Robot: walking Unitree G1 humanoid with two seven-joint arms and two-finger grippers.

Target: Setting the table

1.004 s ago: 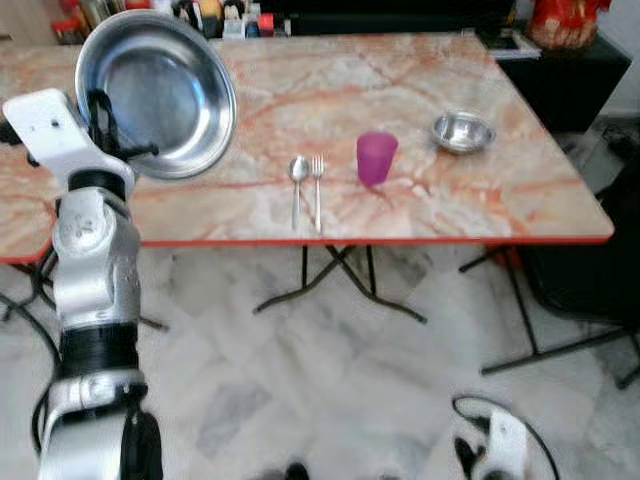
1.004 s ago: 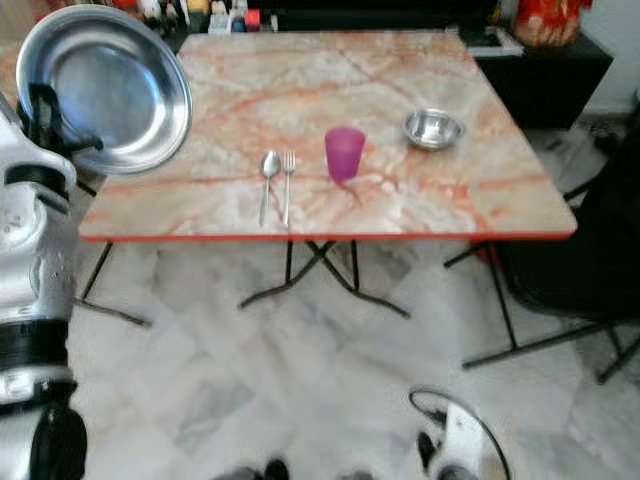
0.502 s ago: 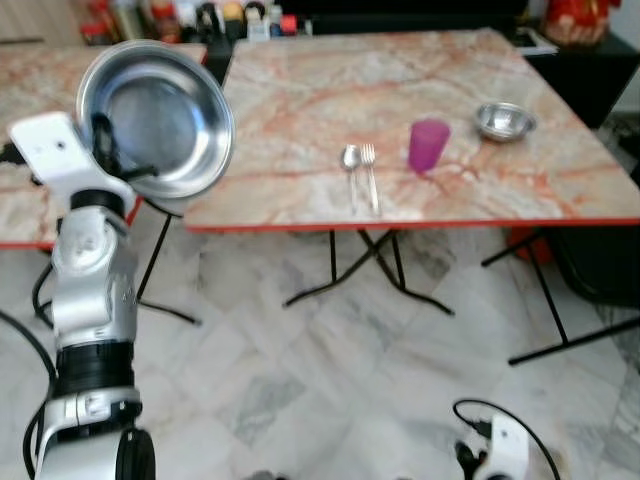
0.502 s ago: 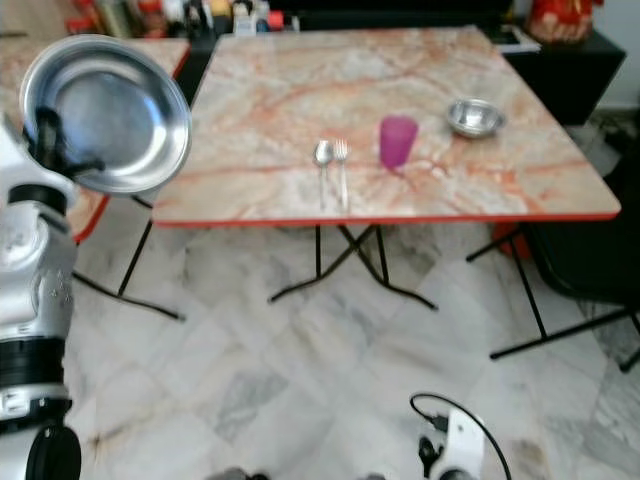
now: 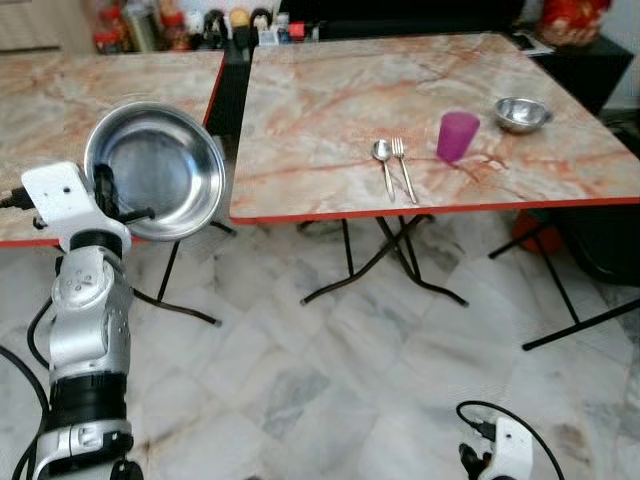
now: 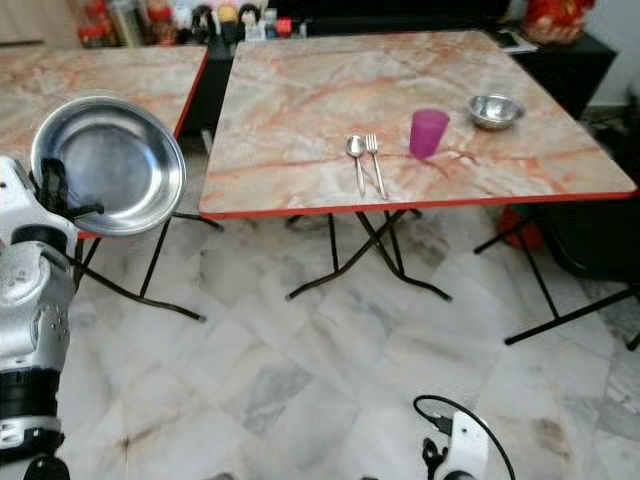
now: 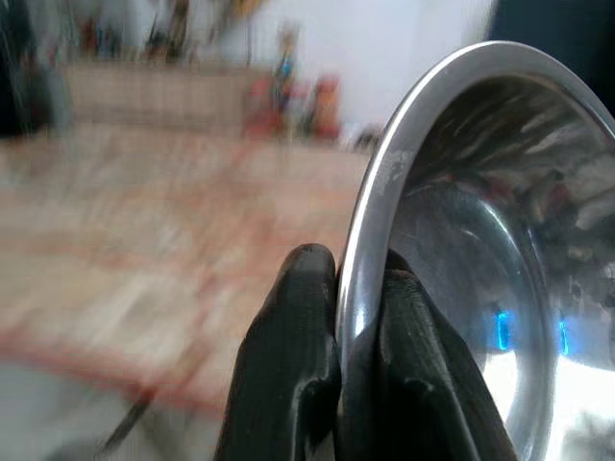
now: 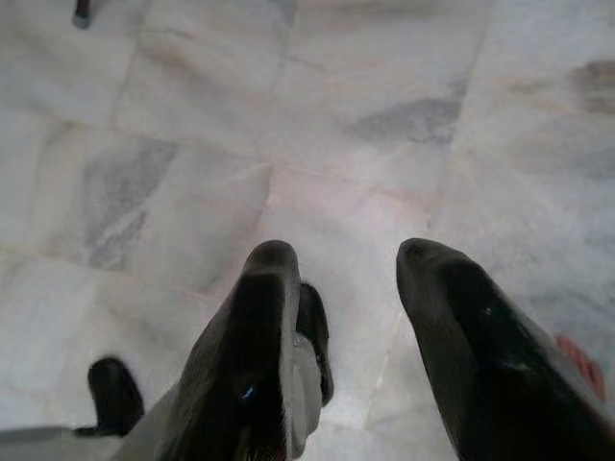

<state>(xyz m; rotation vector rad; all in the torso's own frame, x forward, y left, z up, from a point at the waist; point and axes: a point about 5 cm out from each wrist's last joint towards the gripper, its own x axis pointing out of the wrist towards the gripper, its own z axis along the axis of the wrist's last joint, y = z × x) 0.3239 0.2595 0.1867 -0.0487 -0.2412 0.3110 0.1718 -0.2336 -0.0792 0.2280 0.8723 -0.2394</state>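
A large steel plate (image 5: 157, 170) is held up at my left, tilted on edge, its rim pinched by my left gripper (image 7: 338, 300), which is shut on it. On the right-hand marble table (image 5: 330, 100) lie a spoon (image 5: 384, 160) and a fork (image 5: 402, 165) side by side. A purple cup (image 5: 457, 136) stands just right of them, and a small steel bowl (image 5: 522, 112) sits further right. My right gripper (image 8: 351, 261) hangs low over the floor, open with nothing between its fingers.
A second marble table (image 5: 90, 90) stands at the left, behind the plate, with a dark gap between the two. Bottles and jars (image 5: 200, 20) line the back. Folding table legs (image 5: 385, 250) cross under the right table. A dark chair (image 5: 610, 250) is at far right. Marble tile floor (image 5: 330, 380) lies in front.
The camera has pulled back and turned, so the tables look farther and shifted right. The plate sits lower in view, still gripped. Cutlery, cup and bowl have not moved on the table.
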